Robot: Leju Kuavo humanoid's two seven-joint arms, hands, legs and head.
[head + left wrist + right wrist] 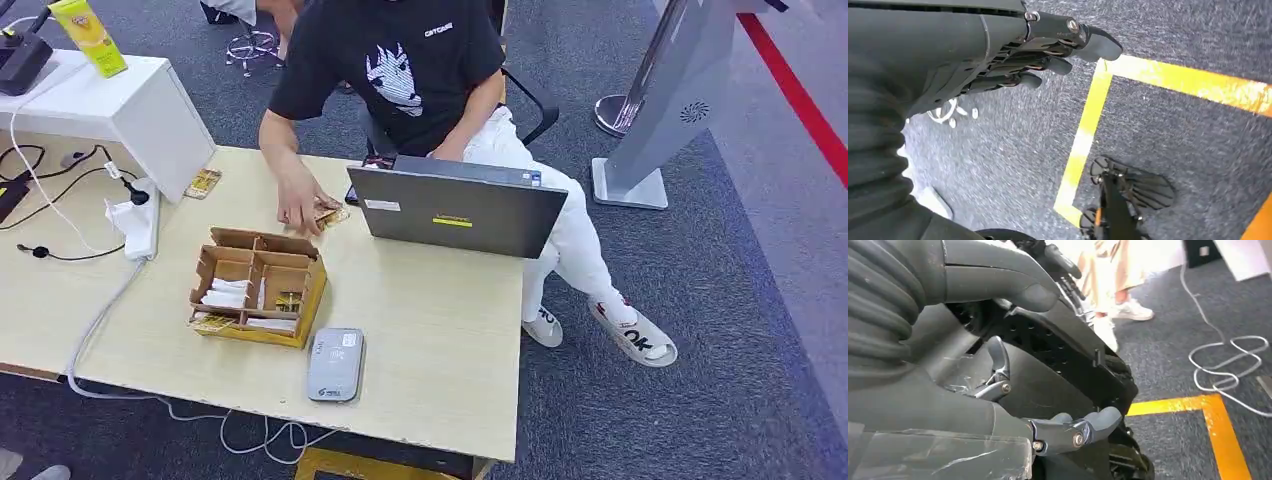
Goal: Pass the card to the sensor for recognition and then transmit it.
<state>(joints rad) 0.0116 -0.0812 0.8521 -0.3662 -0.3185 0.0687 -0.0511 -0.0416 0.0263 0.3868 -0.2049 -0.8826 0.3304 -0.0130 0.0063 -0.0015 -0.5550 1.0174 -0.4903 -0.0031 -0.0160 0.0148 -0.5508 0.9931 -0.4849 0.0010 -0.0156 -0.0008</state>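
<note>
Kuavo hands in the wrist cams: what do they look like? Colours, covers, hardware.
Left hand: grey ribbed cover at the wrist, dark grey shell, slim darker fingers with bare metal screws near the tips. Right hand: the same ribbed grey cover, thick grey thumb with a screw at its hinge, clear tape on the grey shell.

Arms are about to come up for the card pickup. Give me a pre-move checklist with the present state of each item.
1. Left hand free: ok, it hangs over the carpet holding nothing.
2. Right hand free: ok, nothing in it.
3. Sensor reachable: ok, flat on the table near its front edge, nothing on it.
4. Card box accessible: ok, open on top, cards inside.
5. Workspace free of people: not ok, a person's hand rests on a card just behind the box.
6. Which card to take: cannot tell.
</note>
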